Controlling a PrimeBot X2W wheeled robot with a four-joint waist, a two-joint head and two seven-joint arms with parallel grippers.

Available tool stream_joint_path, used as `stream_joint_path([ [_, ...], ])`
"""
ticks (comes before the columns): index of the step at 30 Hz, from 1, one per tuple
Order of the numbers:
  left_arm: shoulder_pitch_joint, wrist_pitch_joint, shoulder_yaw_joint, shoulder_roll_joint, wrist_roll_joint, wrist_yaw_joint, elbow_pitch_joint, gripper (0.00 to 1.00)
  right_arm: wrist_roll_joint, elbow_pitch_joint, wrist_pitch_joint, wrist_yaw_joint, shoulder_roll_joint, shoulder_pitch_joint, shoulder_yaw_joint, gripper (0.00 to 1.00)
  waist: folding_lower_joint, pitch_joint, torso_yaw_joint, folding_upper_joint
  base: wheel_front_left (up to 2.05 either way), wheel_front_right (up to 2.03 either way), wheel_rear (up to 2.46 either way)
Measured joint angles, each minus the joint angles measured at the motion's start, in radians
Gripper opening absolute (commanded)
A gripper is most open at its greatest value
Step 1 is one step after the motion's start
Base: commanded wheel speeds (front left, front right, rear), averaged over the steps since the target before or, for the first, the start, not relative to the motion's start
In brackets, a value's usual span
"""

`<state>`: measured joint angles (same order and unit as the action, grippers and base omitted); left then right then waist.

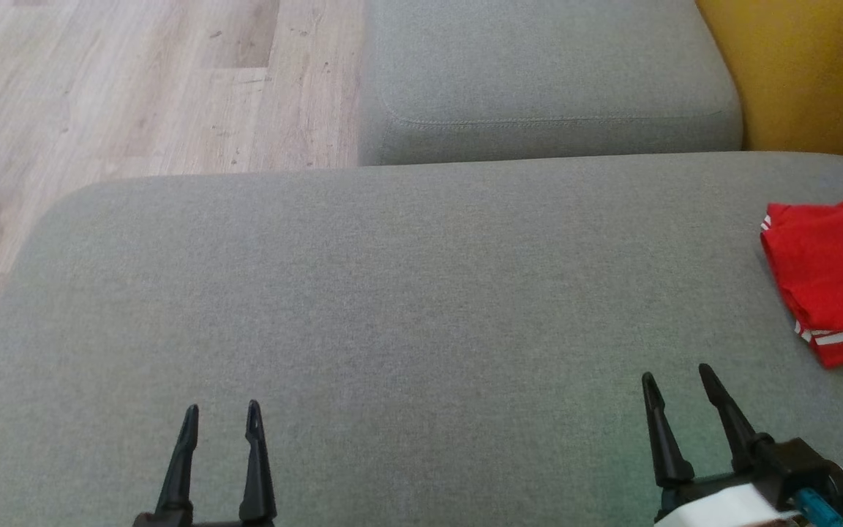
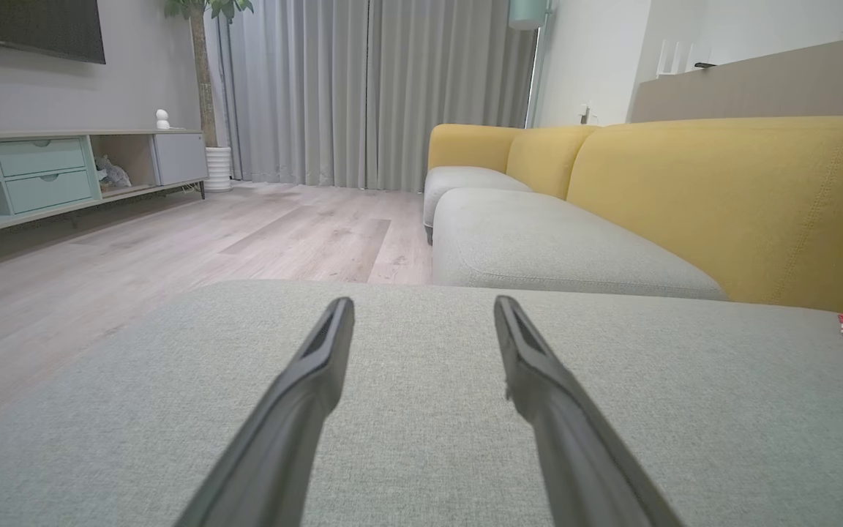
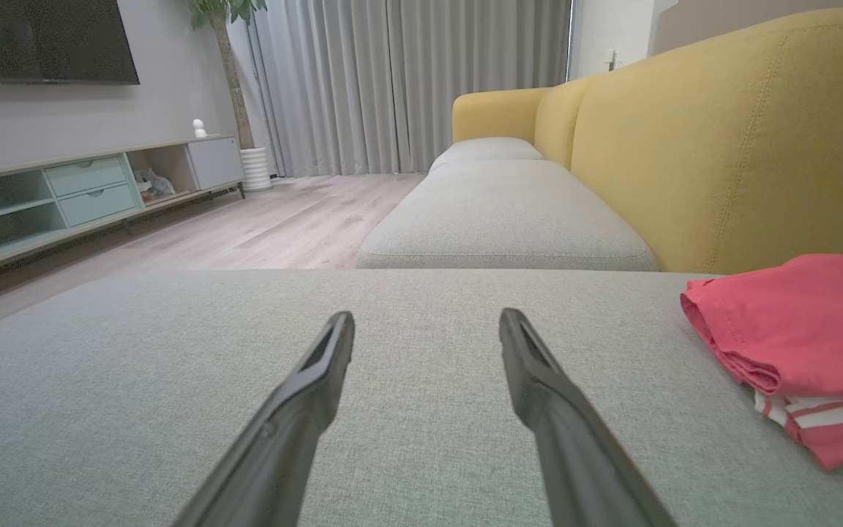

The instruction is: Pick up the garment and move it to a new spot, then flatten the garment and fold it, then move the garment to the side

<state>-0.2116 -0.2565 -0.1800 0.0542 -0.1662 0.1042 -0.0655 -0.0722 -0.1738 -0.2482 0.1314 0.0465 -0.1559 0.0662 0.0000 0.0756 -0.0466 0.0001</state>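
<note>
On the grey cushion (image 1: 392,293), near edge: my left gripper (image 1: 222,407) and right gripper (image 1: 676,372) hover low over bare fabric, well apart from each other, fingers pointing away from me.
Left pincer: fingers apart, nothing between them; its wrist view shows plain cushion through the gap.
Right pincer: fingers apart too, and empty; it is nearer the cloth than the left one but not touching it.
Garment (image 1: 827,278): red with white stripes, at the far right of the cushion, partly past the head view's edge, near the yellow backrest (image 1: 809,73).
Its shape: stacked layers with a rounded fold edge facing my right gripper, so I read it as folded already.
Why there: I judge it sits to the side so the middle of the cushion is free as a work surface.
Why arms low and open: reads as a rest pose, clear of the cloth so nothing drags it.
Task stage: my guess is finished, or nearly so.
Risk: a stray pass of my right fingers could snag the top layer and undo the fold.
</note>
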Motion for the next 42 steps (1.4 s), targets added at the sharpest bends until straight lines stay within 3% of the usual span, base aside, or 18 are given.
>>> stream_joint_path([
  [10, -0.004, 0.0, 0.017, 0.0, 0.002, 0.0, -0.002, 1.0, -0.015, -0.001, 0.0, 0.0, 0.0, 0.0, 0.005, 1.0, 0.0, 0.012, 0.013, 0.0, 0.0, 0.0, 0.0],
  [11, -0.004, 0.0, 0.016, 0.0, 0.0, 0.0, -0.014, 0.0, -0.015, -0.013, 0.001, 0.0, 0.0, 0.0, 0.005, 0.0, 0.0, 0.012, 0.013, 0.0, 0.0, 0.0, 0.0],
  [16, -0.028, 0.003, 0.014, -0.001, -0.008, 0.0, -0.07, 0.0, -0.022, -0.068, 0.002, 0.0, 0.0, -0.023, 0.007, 0.0, 0.0001, 0.011, 0.014, 0.0, 0.0, 0.0, 0.0],
  [42, 0.014, 0.062, 0.031, 0.005, -0.327, -0.045, -0.1, 0.0, -0.355, -0.077, 0.064, 0.0, 0.002, 0.004, -0.011, 0.0, 0.0001, -0.008, 0.021, 0.0, 0.0, 0.0, 0.0],
])
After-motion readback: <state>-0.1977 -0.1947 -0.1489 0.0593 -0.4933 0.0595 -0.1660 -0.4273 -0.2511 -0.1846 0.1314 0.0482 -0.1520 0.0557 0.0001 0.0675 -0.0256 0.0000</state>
